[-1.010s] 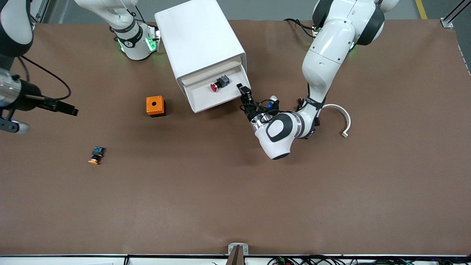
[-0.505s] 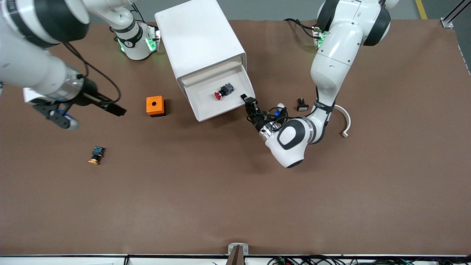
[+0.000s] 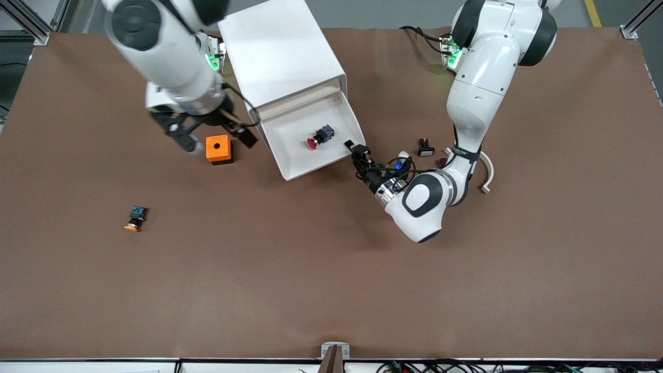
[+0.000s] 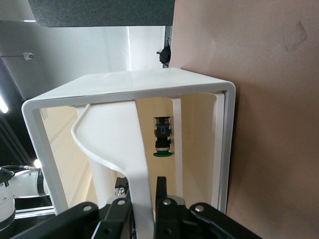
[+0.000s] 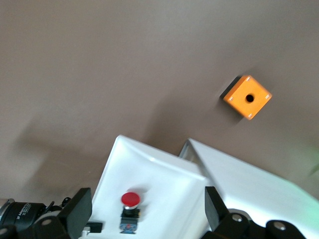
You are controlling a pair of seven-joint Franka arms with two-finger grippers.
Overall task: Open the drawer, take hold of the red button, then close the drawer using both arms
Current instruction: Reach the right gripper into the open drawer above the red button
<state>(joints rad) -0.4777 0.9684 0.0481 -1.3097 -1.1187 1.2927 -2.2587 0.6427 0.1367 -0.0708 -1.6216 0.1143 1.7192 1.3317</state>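
Left gripper (image 3: 357, 152): at the corner of the drawer's front lip, toward the left arm's end of the table; in the left wrist view its fingers (image 4: 160, 191) are clamped on the cream front edge of the drawer.
Right gripper (image 3: 247, 137): in the air over the table between the orange cube and the drawer; fingers (image 5: 217, 209) spread wide apart, holding nothing.
Drawer (image 3: 295, 155): uppermost one of the cabinet, pulled well out, its white tray floor exposed.
Button (image 3: 321, 137): lies on its side on the drawer floor, about mid-tray; red cap points toward the right arm's end, dark body toward the left arm's end.
Cabinet (image 3: 279, 57): white box, set at an angle on the brown table (image 3: 331, 269).
Orange cube (image 3: 218, 149): on the table beside the drawer, toward the right arm's end; hole faces up.
Orange-capped button (image 3: 135, 218): on the table, nearer the front camera than the cube, well apart from it.
Small black part (image 3: 425, 148): on the table beside the left arm's wrist.
White curved piece (image 3: 487, 173): on the table, just beside the left arm.
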